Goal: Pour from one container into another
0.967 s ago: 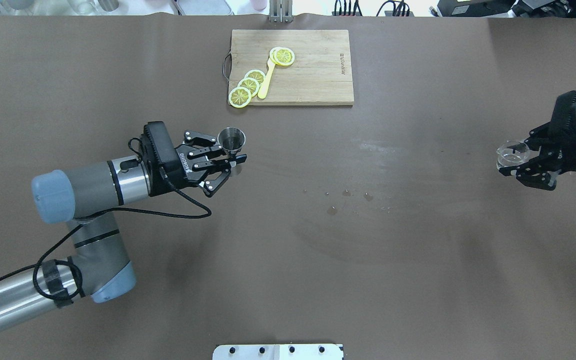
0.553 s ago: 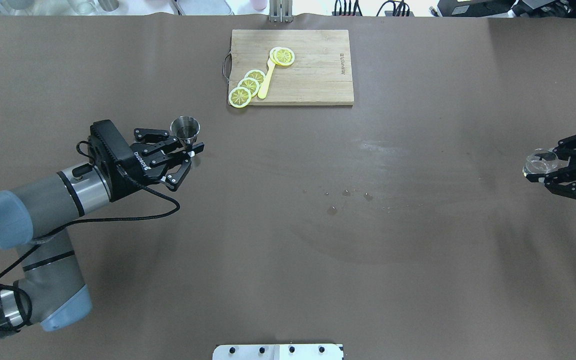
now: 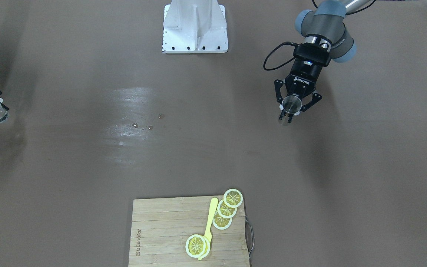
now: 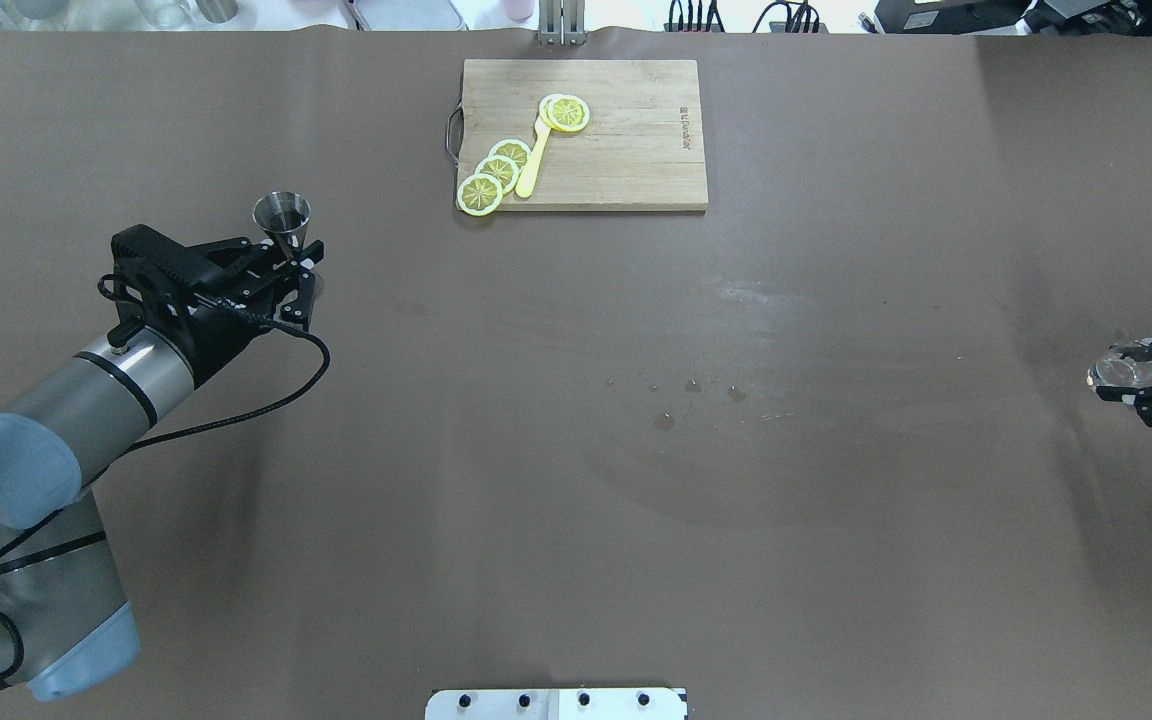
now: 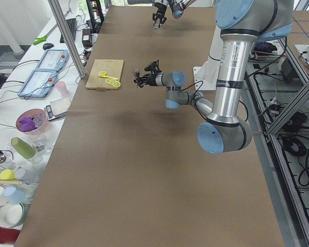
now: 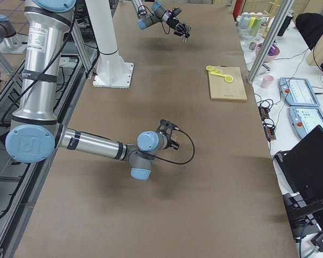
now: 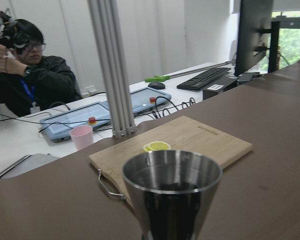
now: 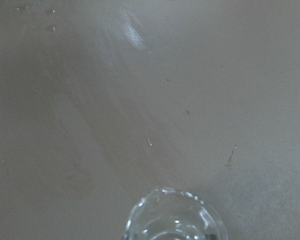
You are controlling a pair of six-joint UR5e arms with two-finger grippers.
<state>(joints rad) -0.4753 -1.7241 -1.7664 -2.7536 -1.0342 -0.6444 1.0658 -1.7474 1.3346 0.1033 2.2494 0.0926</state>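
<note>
A steel jigger (image 4: 281, 214) stands upright in my left gripper (image 4: 307, 274), which is shut on its stem at the table's left side. The left wrist view shows the jigger (image 7: 172, 194) close up. From the front the jigger (image 3: 291, 104) hangs well above the table. At the far right edge my right gripper (image 4: 1128, 374) is shut on a small clear glass (image 4: 1122, 361). The glass's rim (image 8: 175, 216) fills the bottom of the right wrist view. The two containers are far apart.
A wooden cutting board (image 4: 636, 150) lies at the back centre with lemon slices (image 4: 496, 170) and a yellow spoon (image 4: 533, 160). Small wet drops (image 4: 693, 390) mark the brown table's middle. The robot's white base plate (image 4: 556, 704) sits at the near edge.
My left arm has drawn back to the left and farther up the table with the jigger. My right arm has retreated toward the right edge, still holding the glass.
</note>
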